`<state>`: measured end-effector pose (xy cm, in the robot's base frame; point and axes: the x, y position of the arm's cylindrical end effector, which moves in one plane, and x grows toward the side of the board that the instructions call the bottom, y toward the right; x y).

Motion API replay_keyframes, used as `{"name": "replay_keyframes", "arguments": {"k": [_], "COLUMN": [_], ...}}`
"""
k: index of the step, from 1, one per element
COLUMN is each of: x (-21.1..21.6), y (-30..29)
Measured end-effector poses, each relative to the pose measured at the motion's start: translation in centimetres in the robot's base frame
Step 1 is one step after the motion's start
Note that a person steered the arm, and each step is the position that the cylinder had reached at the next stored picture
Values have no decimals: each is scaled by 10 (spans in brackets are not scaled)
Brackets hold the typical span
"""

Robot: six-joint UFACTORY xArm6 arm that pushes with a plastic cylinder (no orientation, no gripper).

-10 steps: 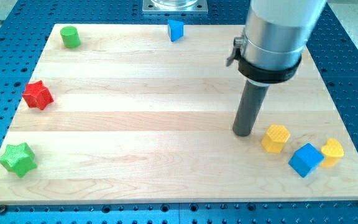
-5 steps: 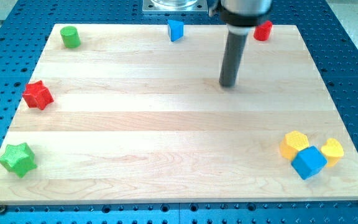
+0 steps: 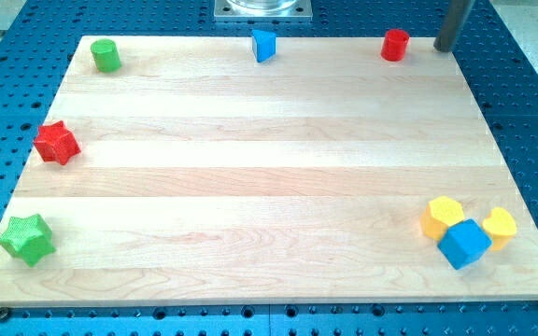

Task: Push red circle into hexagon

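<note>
The red circle (image 3: 396,44) stands near the board's top edge, right of centre. The yellow hexagon (image 3: 443,217) sits at the bottom right, touching a blue cube (image 3: 462,243). My tip (image 3: 445,47) is at the view's top right, just off the board's corner, a short way to the right of the red circle and not touching it. Only the rod's lower part shows.
A yellow heart-like block (image 3: 499,226) sits right of the blue cube. A blue triangle (image 3: 264,44) is at the top centre, a green circle (image 3: 106,55) at the top left. A red star (image 3: 56,142) and a green star (image 3: 26,238) are at the left edge.
My tip moved from beside the yellow hexagon up the board to the top right corner, past the red circle. The hexagon was pushed right against the blue cube.
</note>
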<state>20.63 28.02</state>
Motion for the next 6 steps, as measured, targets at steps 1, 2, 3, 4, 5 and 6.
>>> {"name": "replay_keyframes", "arguments": {"k": [1, 2, 3, 4, 5, 6], "x": [-1, 2, -3, 64, 112, 65], "y": [-42, -84, -86, -133, -135, -157]}}
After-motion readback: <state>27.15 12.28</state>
